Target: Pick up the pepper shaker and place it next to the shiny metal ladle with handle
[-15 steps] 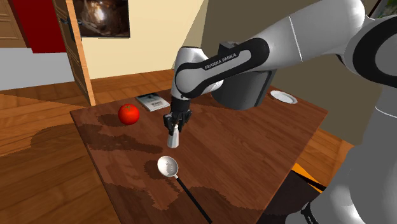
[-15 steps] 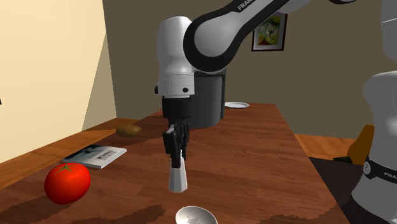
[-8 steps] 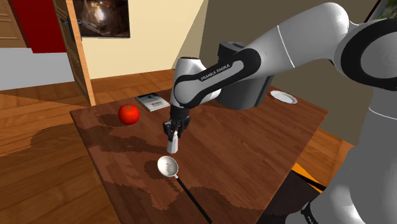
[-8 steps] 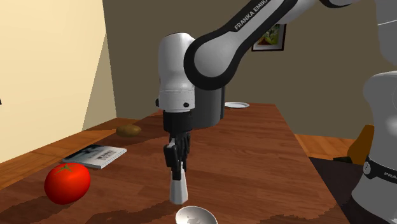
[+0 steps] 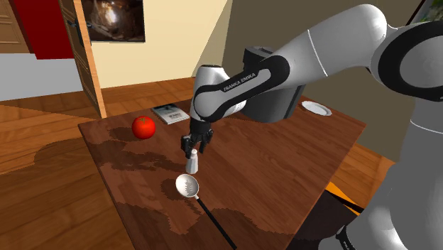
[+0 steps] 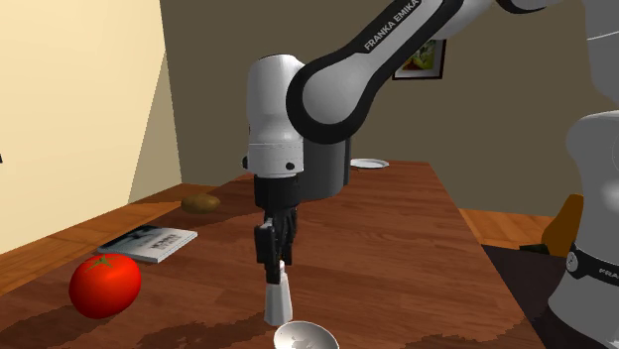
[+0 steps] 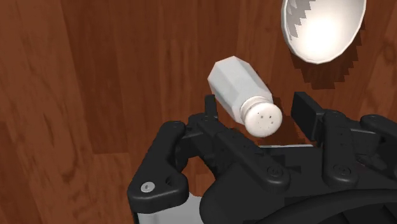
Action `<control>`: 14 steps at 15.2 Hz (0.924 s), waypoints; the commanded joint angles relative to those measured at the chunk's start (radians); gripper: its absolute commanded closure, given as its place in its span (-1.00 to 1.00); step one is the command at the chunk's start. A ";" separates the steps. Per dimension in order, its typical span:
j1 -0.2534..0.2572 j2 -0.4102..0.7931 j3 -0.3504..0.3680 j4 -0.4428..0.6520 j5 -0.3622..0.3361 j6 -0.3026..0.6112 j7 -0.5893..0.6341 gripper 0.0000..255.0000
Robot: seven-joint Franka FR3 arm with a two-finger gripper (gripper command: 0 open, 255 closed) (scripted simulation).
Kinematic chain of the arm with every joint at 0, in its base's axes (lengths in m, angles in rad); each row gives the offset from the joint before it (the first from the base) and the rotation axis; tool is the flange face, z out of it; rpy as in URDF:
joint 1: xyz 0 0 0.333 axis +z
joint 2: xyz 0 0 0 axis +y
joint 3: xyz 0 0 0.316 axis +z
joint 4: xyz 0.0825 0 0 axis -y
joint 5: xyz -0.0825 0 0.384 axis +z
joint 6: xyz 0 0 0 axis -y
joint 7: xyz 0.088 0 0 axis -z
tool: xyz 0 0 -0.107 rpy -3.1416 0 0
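Standing upright on the wooden table (image 5: 284,156), one white pepper shaker (image 7: 238,86) sits between the parted jaws of the black gripper (image 7: 256,105), which grip nothing. It is just beside the one metal ladle (image 7: 321,28). One red tomato (image 5: 143,127) lies well apart. The shoulder view's lower edge cuts off the ladle's dark handle.

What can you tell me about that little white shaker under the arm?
The shaker is plain white-grey, with a faceted body that widens toward its base and a rounded cap dotted with tiny holes. It stands upright on the brown wooden table, close beside the bowl of the shiny ladle but not touching it. The black tool hangs just above, its open fingers either side of the cap, apparently not clasping it.
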 commanded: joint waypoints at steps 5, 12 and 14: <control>0.000 0.000 0.000 0.000 0.000 0.000 0.000 -1.00; -0.009 -0.072 -0.004 0.036 -0.003 -0.109 0.002 -1.00; -0.009 -0.072 -0.004 0.036 -0.003 -0.109 0.002 -1.00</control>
